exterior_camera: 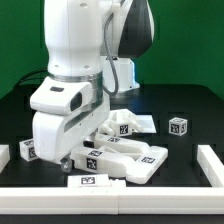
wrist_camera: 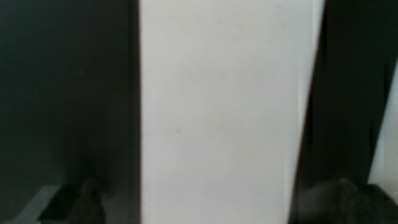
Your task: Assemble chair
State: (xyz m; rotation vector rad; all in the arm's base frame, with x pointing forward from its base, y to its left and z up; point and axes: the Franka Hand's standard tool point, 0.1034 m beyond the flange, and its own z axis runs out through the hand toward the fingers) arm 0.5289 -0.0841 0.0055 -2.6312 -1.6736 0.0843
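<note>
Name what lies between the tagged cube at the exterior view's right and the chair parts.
Only bare black table, per the exterior view; the cube stands apart.

The white robot arm [exterior_camera: 75, 70] fills the upper left; tagged chair pieces [exterior_camera: 135, 157] cluster at lower centre, with a small tagged block [exterior_camera: 178, 126] at right.

1. Straight below the tool [wrist_camera: 210, 202], a broad white panel [wrist_camera: 231, 100] lies across most of the span between the wide-set fingers [wrist_camera: 77, 203]; that way is blocked.
2. On either side of the panel, a strip of dark counter [wrist_camera: 68, 90] lies bare.
3. Past one strip, a second white piece [wrist_camera: 388, 100] closes the room.
4. In the exterior view the arm [exterior_camera: 70, 100] leaves the tool's tip in sight; flat pieces [exterior_camera: 135, 160] crowd its foot.
5. Farther off, bare counter runs to a cube [exterior_camera: 178, 126] and a white rim [exterior_camera: 210, 165].
</note>
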